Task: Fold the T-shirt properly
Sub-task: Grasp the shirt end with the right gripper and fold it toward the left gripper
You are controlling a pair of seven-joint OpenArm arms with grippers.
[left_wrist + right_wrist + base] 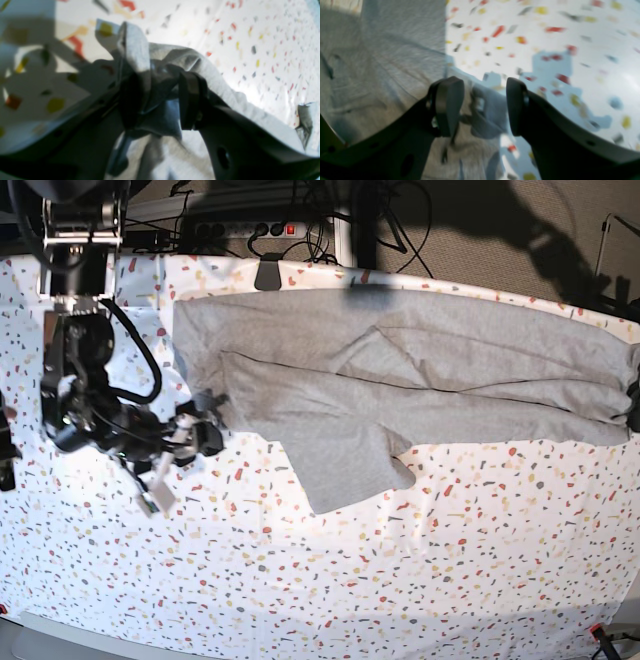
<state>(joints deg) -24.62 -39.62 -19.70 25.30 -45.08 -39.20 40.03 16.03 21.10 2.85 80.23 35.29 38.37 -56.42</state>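
Right now your T-shirt lies as a long grey band across the twelve-o'clock part of the speckled counter in the base view, running from about ten o'clock to three o'clock. One sleeve flap hangs down toward six o'clock near the middle of the band. The plain side faces up and no lettering shows.

Your left pincer has its dark pads pressed in on a bunched fold of the grey cloth, so it is gripping the T-shirt, with fabric humped over and spilling below the fingers. In the base view that end sits at the three-o'clock edge, where the cloth gathers at the frame border.

Your right pincer stands with its jaws well apart and holds nothing. In its wrist view the cloth fills the nine-o'clock side and the counter shows between and beyond the fingers. One finger sits over the fabric's edge, the other over bare counter. In the base view this pincer sits at nine o'clock, just beside the T-shirt's corner.
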